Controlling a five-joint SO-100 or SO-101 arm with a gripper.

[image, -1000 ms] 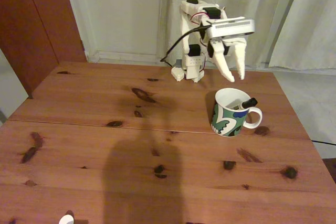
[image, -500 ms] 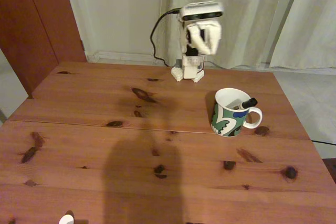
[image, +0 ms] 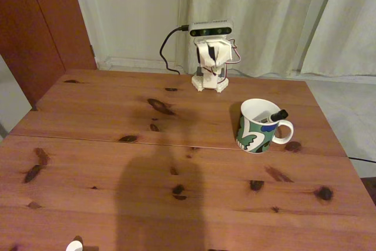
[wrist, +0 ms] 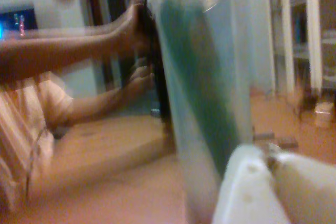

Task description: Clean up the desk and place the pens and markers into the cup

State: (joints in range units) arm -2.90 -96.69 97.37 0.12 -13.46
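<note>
The counter (image: 106, 163) takes up most of the fixed view: a broad reddish-brown wooden top with dark knots, a seam running across it from side to side, and a soft dark shadow lying over its near middle. Behind its far edge hang pale curtains (image: 276, 16), with a reddish-brown panel (image: 41, 22) at the left.

The arm (image: 211, 63) stands on its white base at the far edge of the counter, folded in tight over that base, its links stacked close together and a dark bar-shaped camera (image: 210, 27) lying level across the top with a black cable (image: 167, 48) looping down to the left.

The claw (image: 212, 56) hangs tucked against the folded arm, well apart from the cup; whether its fingers are parted or together cannot be told from the fixed view. In the wrist view one blurred container (wrist: 202, 77), clear with a green strip, rises up the middle, white parts of the claw sit at the lower right, and a person's arms (wrist: 68, 56) reach in from the left.

The cup (image: 257, 126) stands upright on the right half of the counter, nearer than the arm's base, its white handle turned right.

The marker (image: 278, 114) leans inside the cup, its black end poking over the rim above the handle.
</note>
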